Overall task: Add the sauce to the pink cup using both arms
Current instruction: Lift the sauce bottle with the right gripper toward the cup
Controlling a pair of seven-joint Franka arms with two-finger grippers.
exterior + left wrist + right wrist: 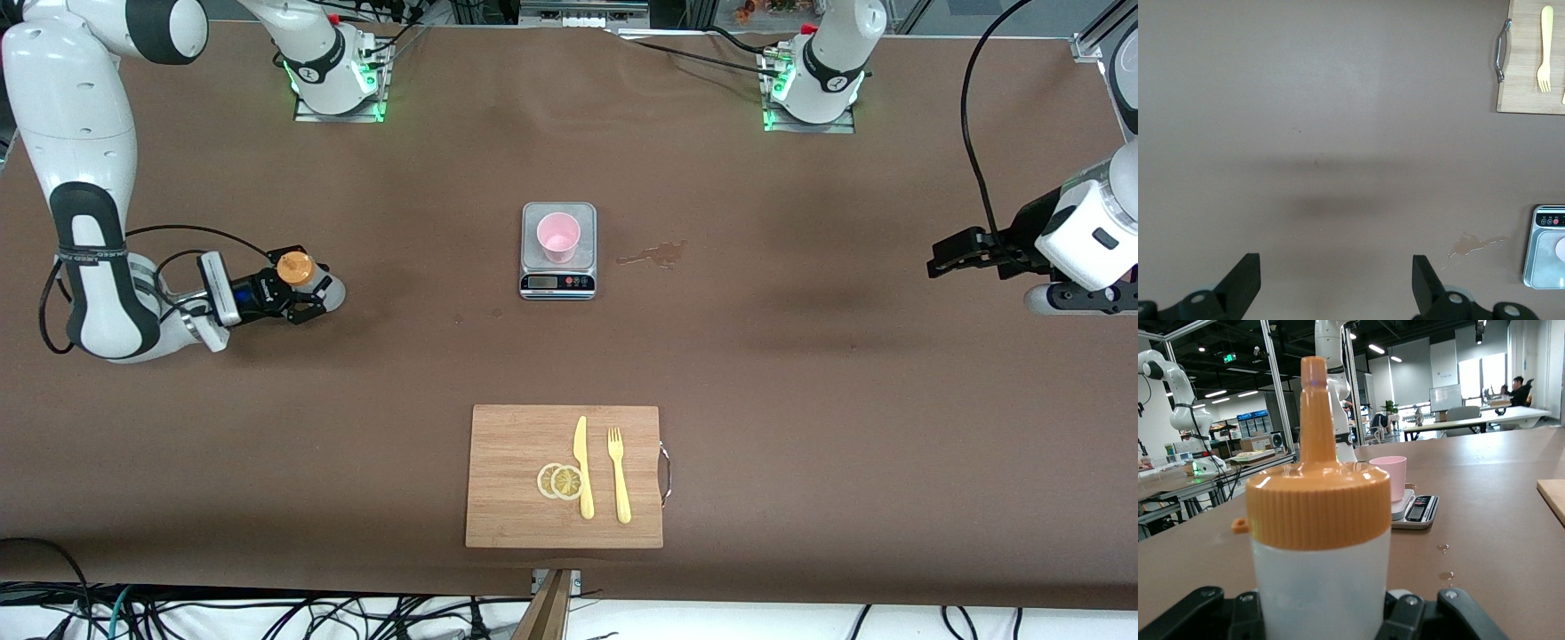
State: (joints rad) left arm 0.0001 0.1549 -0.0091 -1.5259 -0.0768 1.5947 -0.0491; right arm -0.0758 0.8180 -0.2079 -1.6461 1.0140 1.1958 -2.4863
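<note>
Your right gripper (302,286) sits low at the right arm's end of the table, fingers pinching the upright sauce bottle (296,269): translucent whitish body, ribbed orange cap. Your left gripper (944,256) hovers over bare brown tabletop (800,356), fingers spread wide, arm waiting. Pink cup (558,236), smooth tapered plastic, stands on the steel scale (557,283) mid-table, at 12 o'clock from the wooden board (516,498).

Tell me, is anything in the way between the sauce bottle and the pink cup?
Nothing visible. The right claw holds the bottle at the right arm's end of the table, and only bare table lies between it and the cup on the scale. The left claw waits open at the left arm's end.
</note>
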